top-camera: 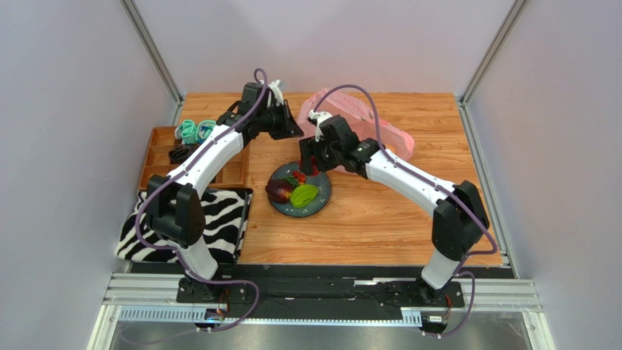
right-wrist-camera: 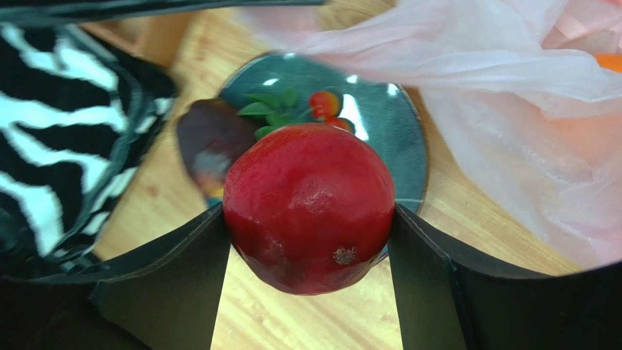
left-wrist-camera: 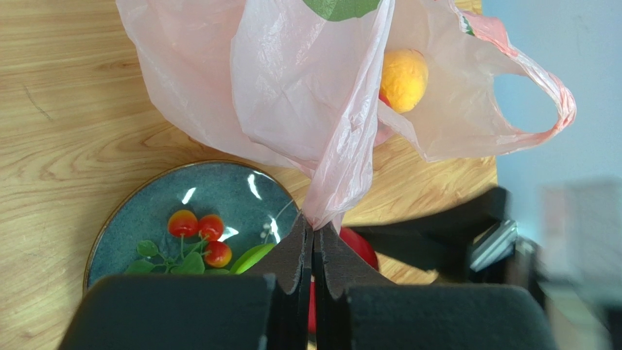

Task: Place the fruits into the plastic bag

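My left gripper (left-wrist-camera: 314, 232) is shut on a pinched fold of the pink plastic bag (left-wrist-camera: 292, 87) and holds it up above the table; a yellow-orange fruit (left-wrist-camera: 404, 79) shows through the bag's film. My right gripper (right-wrist-camera: 310, 219) is shut on the red apple (right-wrist-camera: 310, 204), just over the far rim of the dark plate (right-wrist-camera: 394, 146) and beside the bag (top-camera: 379, 131). On the plate (top-camera: 321, 200) lie a green fruit (top-camera: 304, 195), a dark purple fruit (top-camera: 278, 189) and red berries (top-camera: 298, 177) with green leaves.
A zebra-striped cloth (top-camera: 219, 219) lies left of the plate. Behind it stands a wooden compartment tray (top-camera: 164, 149) with teal and black items. Grey walls with metal rails close in the table on three sides.
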Action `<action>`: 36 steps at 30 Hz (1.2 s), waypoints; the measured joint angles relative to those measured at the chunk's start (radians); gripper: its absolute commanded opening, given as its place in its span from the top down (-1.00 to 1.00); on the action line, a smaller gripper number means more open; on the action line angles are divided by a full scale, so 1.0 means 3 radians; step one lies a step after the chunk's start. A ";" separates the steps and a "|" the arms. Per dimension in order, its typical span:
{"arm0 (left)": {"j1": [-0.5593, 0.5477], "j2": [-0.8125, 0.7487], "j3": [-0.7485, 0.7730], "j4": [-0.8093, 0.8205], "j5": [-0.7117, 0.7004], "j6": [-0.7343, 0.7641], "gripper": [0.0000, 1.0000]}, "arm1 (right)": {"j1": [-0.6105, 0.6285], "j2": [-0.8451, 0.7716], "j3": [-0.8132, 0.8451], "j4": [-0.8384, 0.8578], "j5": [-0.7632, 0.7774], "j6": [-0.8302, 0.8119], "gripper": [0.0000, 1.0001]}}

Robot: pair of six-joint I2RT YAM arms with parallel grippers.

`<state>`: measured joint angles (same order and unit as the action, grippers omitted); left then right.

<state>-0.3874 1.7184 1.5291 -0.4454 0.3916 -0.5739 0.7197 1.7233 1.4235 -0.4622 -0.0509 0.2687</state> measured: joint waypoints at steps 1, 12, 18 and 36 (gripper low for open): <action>0.0000 0.0000 0.0000 0.0000 -0.0003 0.0003 1.00 | 0.0018 -0.0092 -0.0019 -0.0013 -0.0020 -0.0003 0.08; 0.0005 -0.0004 -0.0048 -0.0027 -0.0015 0.0024 1.00 | -0.0276 -0.0755 -0.0029 0.0055 0.0000 0.0153 0.10; 0.0005 -0.0045 -0.0200 -0.0033 -0.0017 0.0024 1.00 | -0.0673 -0.0763 -0.0058 0.0046 0.0151 0.0203 0.12; 0.0005 -0.0459 -0.0406 -0.0104 -0.0053 0.0076 1.00 | -0.1031 0.0095 0.0380 -0.0177 0.0460 0.0223 0.16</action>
<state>-0.3859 1.5806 1.4075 -0.4767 0.3756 -0.5510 0.4103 1.7519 1.5375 -0.5152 0.0872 0.3355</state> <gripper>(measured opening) 0.008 0.740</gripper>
